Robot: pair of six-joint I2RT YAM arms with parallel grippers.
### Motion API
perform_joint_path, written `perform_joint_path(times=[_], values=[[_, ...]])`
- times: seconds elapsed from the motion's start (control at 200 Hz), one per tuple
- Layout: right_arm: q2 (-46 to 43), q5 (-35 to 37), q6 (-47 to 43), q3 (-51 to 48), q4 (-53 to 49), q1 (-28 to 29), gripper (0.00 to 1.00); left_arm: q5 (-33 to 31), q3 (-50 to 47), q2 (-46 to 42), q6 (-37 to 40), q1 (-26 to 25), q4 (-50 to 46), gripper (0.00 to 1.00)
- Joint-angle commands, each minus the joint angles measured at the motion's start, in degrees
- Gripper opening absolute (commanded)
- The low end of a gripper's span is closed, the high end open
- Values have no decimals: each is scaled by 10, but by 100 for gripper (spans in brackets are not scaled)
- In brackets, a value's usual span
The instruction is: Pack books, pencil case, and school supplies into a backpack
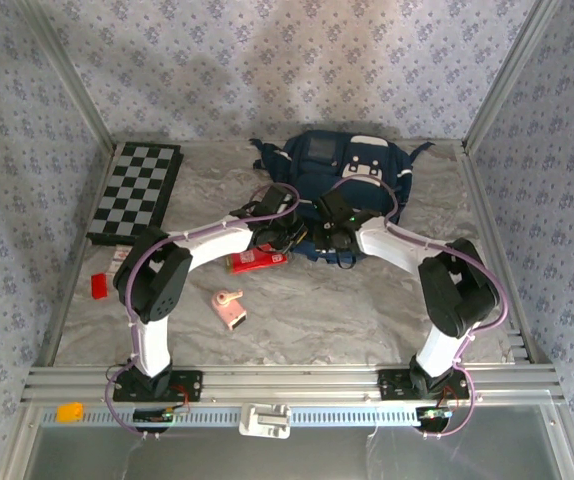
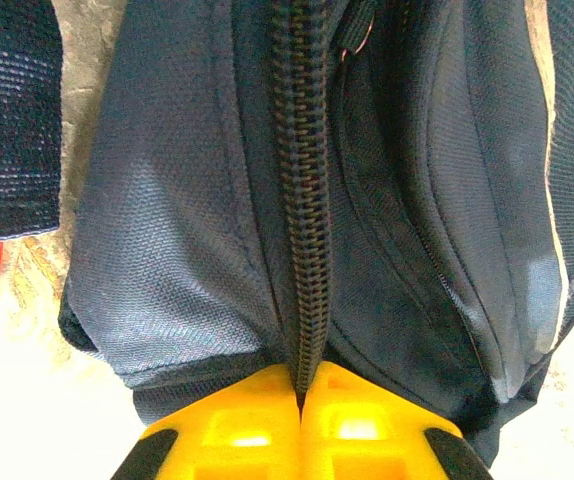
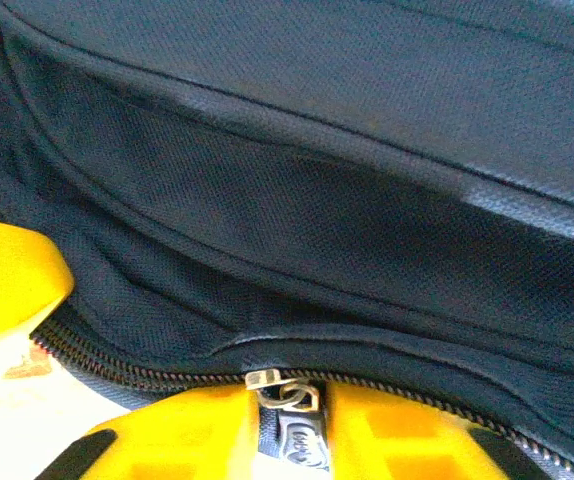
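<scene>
The navy backpack (image 1: 339,170) lies at the back middle of the table, its zipper side facing the arms. My left gripper (image 2: 302,395) is shut, its yellow fingers (image 2: 227,430) pinching the backpack's zipper seam (image 2: 302,200). My right gripper (image 3: 294,435) is closed round the dark zipper pull (image 3: 302,445), just below the metal slider (image 3: 279,385). From above, both grippers meet at the backpack's near edge, left (image 1: 289,236) and right (image 1: 333,238). The red pencil case (image 1: 257,261) lies just left of them. The pink gadget (image 1: 229,308) lies nearer, in front of the left arm. The books are out of view.
A checkered board (image 1: 137,192) lies at the back left. A small red block (image 1: 100,285) sits near the left rail, by the left arm's elbow. A dark strap (image 2: 12,120) lies left of the bag. Open table stretches in front of the right arm.
</scene>
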Motion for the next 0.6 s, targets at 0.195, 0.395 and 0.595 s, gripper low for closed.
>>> perform_joint_path(times=[0.195,0.395,0.595], values=[[-46,41,2,-34,-12,0,6,-44,29,-52,31,-7,-44,0],[-104,55,6,-80,-36,-7,0,-66,31,-70,44,0,-65,0],[-171,45,9,-138,-51,-56,0,-64,28,-82,60,23,-66,0]])
